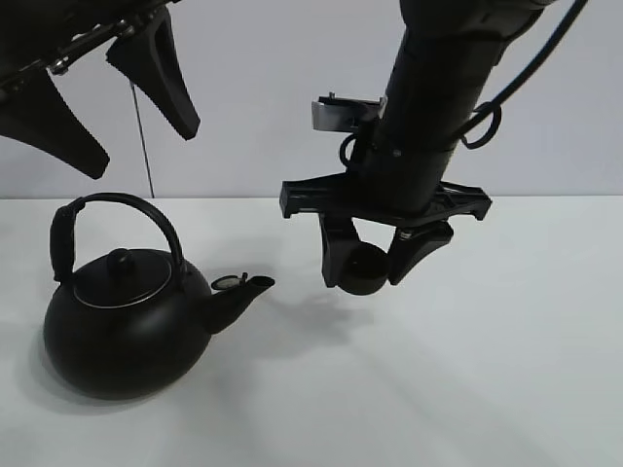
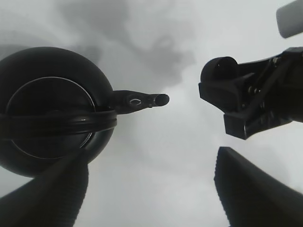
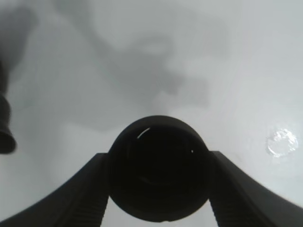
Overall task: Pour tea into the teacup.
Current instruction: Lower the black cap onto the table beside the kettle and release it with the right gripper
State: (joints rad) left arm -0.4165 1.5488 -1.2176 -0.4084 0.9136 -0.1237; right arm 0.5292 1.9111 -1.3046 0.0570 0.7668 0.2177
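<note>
R gripper [image 1: 375,265] clamped on teacup [image 1: 363,270] | L gripper [image 1: 144,151] spread, empty, over kettle [image 1: 127,331] | risk: round cup may rotate in pinch, tea misses rim

**Exterior high view.** Fixed camera set off the arms, above and in front of the white bench [image 1: 506,389]. It looks obliquely down and across toward the pale back wall [image 1: 243,97] from middle range. The kettle [image 1: 122,326] lies at 8 o'clock, the left pincer [image 1: 144,151] at 10 o'clock and the right pincer [image 1: 368,270] just right of centre.

**Left wrist view.** Camera on the left arm, facing almost straight down from well above the bench. With the exterior view it shares the kettle and the right pincer.

**Right wrist view.** Camera on the right arm, looking down between its own fingers [image 3: 71,198], very near the teacup [image 3: 158,175]. The exterior view shares that teacup.
</note>
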